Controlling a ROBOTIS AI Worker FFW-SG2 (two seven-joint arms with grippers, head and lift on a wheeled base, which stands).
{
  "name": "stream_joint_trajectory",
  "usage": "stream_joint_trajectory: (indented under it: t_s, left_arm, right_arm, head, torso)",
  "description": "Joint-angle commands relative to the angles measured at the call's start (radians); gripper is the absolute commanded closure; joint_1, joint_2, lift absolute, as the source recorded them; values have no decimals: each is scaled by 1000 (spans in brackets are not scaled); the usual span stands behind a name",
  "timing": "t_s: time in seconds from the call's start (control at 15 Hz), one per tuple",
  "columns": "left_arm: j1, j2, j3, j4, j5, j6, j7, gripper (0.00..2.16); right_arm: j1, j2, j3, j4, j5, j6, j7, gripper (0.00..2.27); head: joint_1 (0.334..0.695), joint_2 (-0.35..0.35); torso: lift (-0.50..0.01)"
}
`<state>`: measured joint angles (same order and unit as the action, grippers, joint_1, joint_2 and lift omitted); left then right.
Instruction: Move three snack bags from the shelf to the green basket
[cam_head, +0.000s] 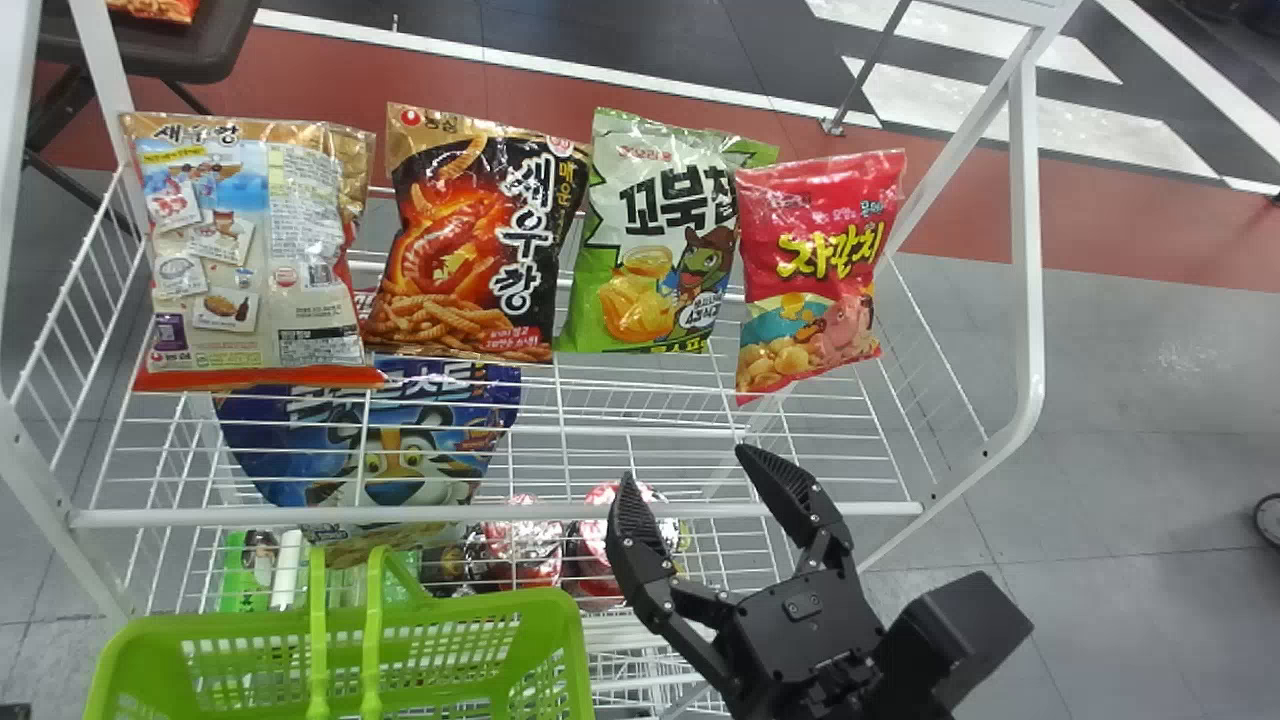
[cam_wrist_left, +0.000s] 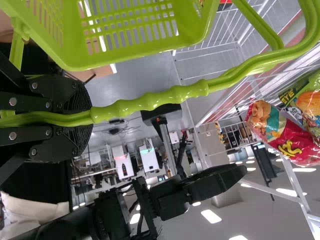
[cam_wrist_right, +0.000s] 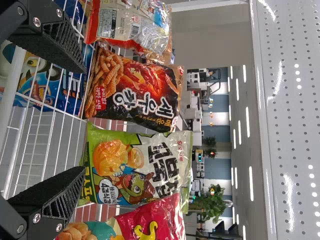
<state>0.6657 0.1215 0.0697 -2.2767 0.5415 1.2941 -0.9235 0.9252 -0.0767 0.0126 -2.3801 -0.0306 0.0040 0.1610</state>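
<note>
- While four snack bags line the shelf (cam_head: 560, 512), the green basket (cam_head: 500, 607) shows bare mesh where its inside can be seen, so the task looks barely begun, with all three bags left to move.
- From left to right stand the pale bag (cam_head: 250, 250), the dark bag (cam_head: 475, 240), the green bag (cam_head: 655, 235) and the red bag (cam_head: 820, 270).
- The basket is at the near left, in front of the shelf; the left gripper (cam_wrist_left: 91, 115) has its jaws closed around the handle (cam_wrist_left: 150, 101).
- The right gripper (cam_head: 683, 462) is at the shelf's near edge, its jaws spread wide with nothing between them.
- The green bag lies well beyond those jaws, on their far side and not touching; the red bag is far and to the right of them.
</note>
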Motion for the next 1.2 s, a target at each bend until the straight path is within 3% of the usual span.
stream_joint_trajectory:
  t_s: [0.0,1.13]
  left_arm:
    - [0,0,-1,0,0,-3,0,2142]
    - [-2,1,-1,0,0,-6,-3,2142]
  right_arm:
    - [1,0,0,-2,0,-2,0,127]
    - [-6,-2,0,4,0,-2,0,127]
  head:
    - [695,-350]
    - [695,-350]
  torso:
    - [-48]
    - [-48]
